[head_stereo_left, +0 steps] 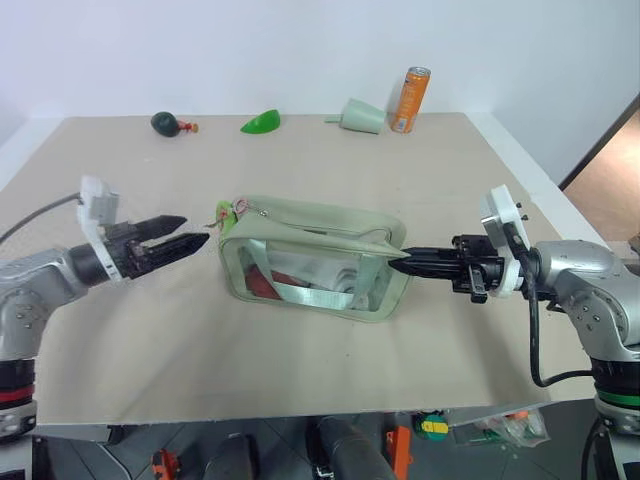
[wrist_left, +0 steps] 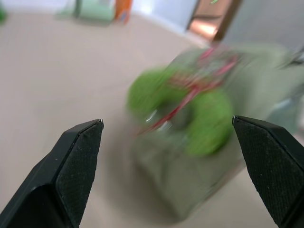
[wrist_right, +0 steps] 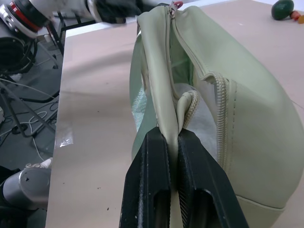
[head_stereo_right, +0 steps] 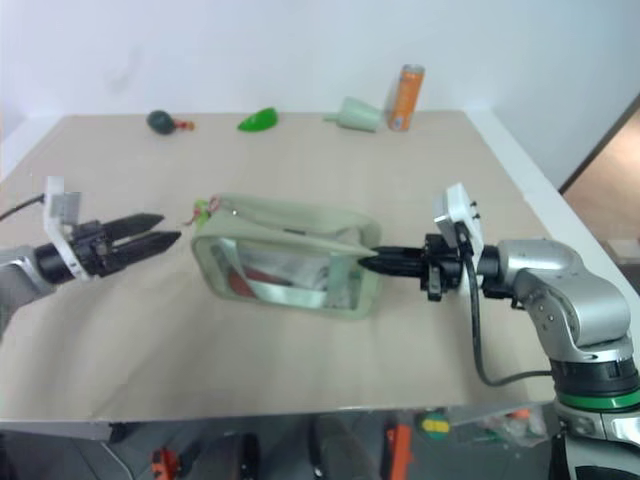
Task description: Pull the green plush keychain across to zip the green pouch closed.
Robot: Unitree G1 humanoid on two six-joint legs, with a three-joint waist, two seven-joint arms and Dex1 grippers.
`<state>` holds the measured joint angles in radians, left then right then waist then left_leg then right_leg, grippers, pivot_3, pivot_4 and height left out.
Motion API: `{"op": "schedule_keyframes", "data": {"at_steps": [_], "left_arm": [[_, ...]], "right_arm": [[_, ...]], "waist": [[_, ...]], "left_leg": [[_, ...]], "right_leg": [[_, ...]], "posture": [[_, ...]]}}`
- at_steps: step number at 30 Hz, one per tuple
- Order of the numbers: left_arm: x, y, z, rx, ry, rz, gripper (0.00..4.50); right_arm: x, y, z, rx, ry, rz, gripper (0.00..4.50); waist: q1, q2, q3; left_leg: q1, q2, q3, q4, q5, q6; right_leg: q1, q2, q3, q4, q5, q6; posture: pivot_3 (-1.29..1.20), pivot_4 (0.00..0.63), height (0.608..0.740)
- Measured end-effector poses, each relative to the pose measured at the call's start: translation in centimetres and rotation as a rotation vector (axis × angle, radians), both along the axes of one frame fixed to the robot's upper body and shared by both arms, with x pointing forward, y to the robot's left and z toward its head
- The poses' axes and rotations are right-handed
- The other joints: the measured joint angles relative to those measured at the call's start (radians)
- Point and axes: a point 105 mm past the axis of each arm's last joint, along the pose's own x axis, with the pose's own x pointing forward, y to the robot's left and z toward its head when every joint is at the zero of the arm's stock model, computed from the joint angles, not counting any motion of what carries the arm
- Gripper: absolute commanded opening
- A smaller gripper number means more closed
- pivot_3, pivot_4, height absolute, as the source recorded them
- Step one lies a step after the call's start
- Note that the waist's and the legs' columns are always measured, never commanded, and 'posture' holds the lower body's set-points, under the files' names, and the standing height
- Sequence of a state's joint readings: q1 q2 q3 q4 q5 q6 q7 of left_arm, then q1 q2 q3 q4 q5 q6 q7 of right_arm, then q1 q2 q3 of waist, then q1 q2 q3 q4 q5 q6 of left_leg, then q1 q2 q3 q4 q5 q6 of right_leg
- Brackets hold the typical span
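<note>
White wall stands behind a wide tan surface (head_stereo_left: 300,370). One pouch (head_stereo_left: 330,235) lies in the middle of it, with its zip open along the top. One small fuzzy keychain (head_stereo_left: 225,214) hangs at the pouch's left end, on the zip pull.

Two tools are at work. The right tool (head_stereo_left: 397,263) is pressed together and pinches the right end of the pouch; the right wrist view shows the soft edge squeezed between its fingers (wrist_right: 152,190). The left tool (head_stereo_left: 192,232) is spread wide and holds nothing. It sits just beside the keychain, not touching it. In the left wrist view the keychain (wrist_left: 190,107) shows between the two fingertips (wrist_left: 83,152).

What could go wrong? The keychain is small and floppy, so the left tool may close on air or catch only the red threads. If it grabs the pouch cloth too, the zip may jam. If the right tool slips off its end, the whole pouch may slide along when the keychain is pulled, and the zip will not close.

At the far edge I count one orange can (head_stereo_left: 410,99), one pale green cup (head_stereo_left: 362,115) lying down, one bright green leaf shape (head_stereo_left: 261,122) and one dark green round thing (head_stereo_left: 166,123) with a red tip.
</note>
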<state>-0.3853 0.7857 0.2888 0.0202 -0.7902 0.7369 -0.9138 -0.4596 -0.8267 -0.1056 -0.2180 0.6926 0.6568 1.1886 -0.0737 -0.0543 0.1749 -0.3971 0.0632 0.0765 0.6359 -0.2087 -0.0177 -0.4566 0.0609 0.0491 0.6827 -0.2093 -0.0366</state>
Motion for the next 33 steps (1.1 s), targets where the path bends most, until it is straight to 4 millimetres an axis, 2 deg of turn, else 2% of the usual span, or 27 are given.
{"op": "schedule_keyframes", "data": {"at_steps": [14, 21, 24, 33], "left_arm": [[2.8, -1.2, 0.8, -0.092, -0.005, 0.029, 4.5], [3.3, -2.0, -1.1, -0.054, 0.056, 0.02, 4.5], [3.4, -2.5, -1.4, -0.055, 0.063, 0.001, 3.71], [4.3, -3.3, -1.1, -0.089, 0.03, 0.005, 0.6]], "right_arm": [[0.1, 0.1, -0.5, -0.004, -0.006, -0.034, 0.03], [0.0, 0.0, -0.5, -0.005, -0.011, -0.046, 0.03], [-0.1, 0.0, -0.6, -0.005, -0.01, -0.048, 0.0], [-0.1, 0.0, -0.6, -0.005, -0.014, -0.053, 0.0]], "waist": [[-0.001, -0.001, 0.0], [-0.001, -0.001, 0.0], [-0.001, -0.001, 0.0], [-0.001, -0.001, 0.0]], "left_leg": [[0.004, 0.0, 0.0, 0.0, 0.0, 0.0], [0.004, 0.0, 0.0, 0.0, 0.0, 0.0], [0.004, 0.0, 0.0, 0.0, 0.0, 0.0], [0.005, 0.0, 0.0, 0.0, 0.0, 0.0]], "right_leg": [[0.004, 0.002, 0.0, 0.0, 0.001, 0.001], [0.004, 0.002, 0.0, 0.0, 0.001, 0.001], [0.004, 0.002, 0.0, 0.0, 0.001, 0.001], [0.005, 0.002, 0.0, 0.0, 0.001, 0.001]], "posture": [[0.0, 0.15, 0.74], [0.0, 0.15, 0.74], [0.0, 0.15, 0.74], [0.0, 0.15, 0.74]]}}
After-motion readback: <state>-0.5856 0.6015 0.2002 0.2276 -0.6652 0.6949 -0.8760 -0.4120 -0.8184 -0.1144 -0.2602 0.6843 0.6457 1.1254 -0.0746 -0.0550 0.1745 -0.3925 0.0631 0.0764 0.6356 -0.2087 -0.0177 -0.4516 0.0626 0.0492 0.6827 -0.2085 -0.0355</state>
